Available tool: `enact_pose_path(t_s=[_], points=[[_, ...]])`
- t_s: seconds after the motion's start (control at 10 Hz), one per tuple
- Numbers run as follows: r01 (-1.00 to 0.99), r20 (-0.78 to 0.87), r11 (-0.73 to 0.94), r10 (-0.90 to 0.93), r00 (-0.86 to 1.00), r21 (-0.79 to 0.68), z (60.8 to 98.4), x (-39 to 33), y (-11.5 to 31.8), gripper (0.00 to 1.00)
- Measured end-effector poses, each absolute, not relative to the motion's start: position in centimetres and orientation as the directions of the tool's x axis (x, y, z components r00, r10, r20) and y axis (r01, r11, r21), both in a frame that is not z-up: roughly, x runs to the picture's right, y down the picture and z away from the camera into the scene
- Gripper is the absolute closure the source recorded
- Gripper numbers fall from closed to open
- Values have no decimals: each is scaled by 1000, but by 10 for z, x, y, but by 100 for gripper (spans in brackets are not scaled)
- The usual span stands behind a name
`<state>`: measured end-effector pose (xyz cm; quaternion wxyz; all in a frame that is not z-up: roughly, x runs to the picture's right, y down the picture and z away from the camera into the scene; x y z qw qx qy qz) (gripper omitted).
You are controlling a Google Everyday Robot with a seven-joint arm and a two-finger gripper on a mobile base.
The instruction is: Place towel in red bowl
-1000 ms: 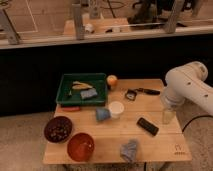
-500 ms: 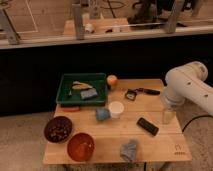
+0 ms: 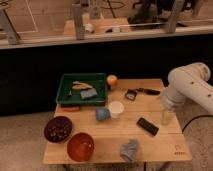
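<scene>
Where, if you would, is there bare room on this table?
Bare wood: right of the towel, along the front edge of the table; also between the red bowl and white cup. Crowded: the back, by the green tray. The gripper hangs over the right edge.

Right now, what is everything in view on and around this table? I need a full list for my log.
table: 1, light wood, centre of view
tray: 1, green, back left, small items inside
towel: 1, grey-blue, front edge, right of the red bowl
red bowl: 1, red, front left
dark bowl: 1, dark brown, far left
white cup: 1, white, centre
blue object: 1, blue, left of the white cup
orange object: 1, orange, right of the tray
black bar: 1, black, right of centre
arm: 1, white, right side
gripper: 1, pale, arm's lower end, table's right edge
</scene>
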<state>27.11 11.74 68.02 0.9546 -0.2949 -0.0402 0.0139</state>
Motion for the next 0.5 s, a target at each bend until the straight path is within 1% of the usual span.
enact_pose_path(t_s=[0.2,0.5], points=[[76,191,808,45,981,-584,670,238,142,20],[225,361,782,1,932,-582,651,165,202,20]])
